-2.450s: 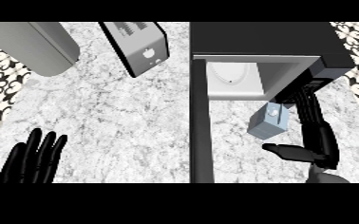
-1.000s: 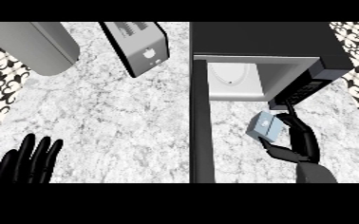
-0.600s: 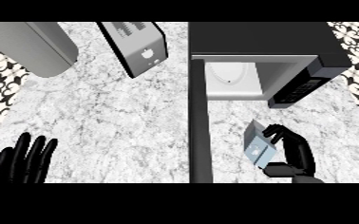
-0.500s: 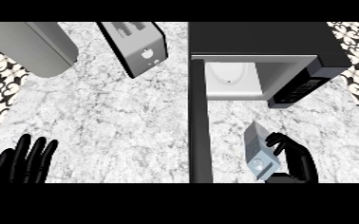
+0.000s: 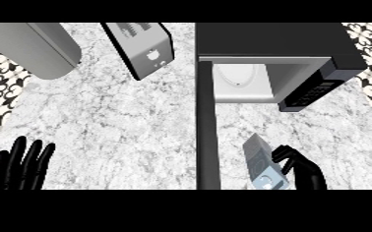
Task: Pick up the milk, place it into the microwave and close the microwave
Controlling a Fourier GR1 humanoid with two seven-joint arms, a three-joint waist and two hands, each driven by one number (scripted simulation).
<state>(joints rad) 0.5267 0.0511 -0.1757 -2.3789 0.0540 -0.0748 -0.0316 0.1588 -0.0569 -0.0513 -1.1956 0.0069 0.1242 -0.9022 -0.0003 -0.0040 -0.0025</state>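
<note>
While our right robot hand (image 5: 301, 169) curled its fingers round the milk (image 5: 262, 164), the carton sat low in the head view, tilted, just right of the open microwave door (image 5: 206, 128) and in front of the oven's mouth. We saw the milk as a pale grey-blue carton with a light label near its lower end, its right side covered by our black fingers. It was outside the microwave (image 5: 280, 54), well short of the cavity.

The microwave stood at the upper right of the bench (image 5: 131, 123), dark on top, with its pale cavity showing a round white plate (image 5: 243, 76) on the floor inside. Its control panel (image 5: 314, 91) ran along the right side of the opening, angled toward us. The door stood swung out as a dark vertical bar reaching from the cavity's left edge down to the lower edge of the view.

Our left robot hand (image 5: 25, 164) rested at the lower left, fingers straight and spread, pointing up, holding nothing and well apart from everything else.

On the marbled bench to the left of the microwave stood a toaster (image 5: 141, 49), dark-sided with a grey face, tilted in the view. Farther left, a large grey rounded object (image 5: 40, 49) lay at the upper left corner; we could not tell what it was.
</note>
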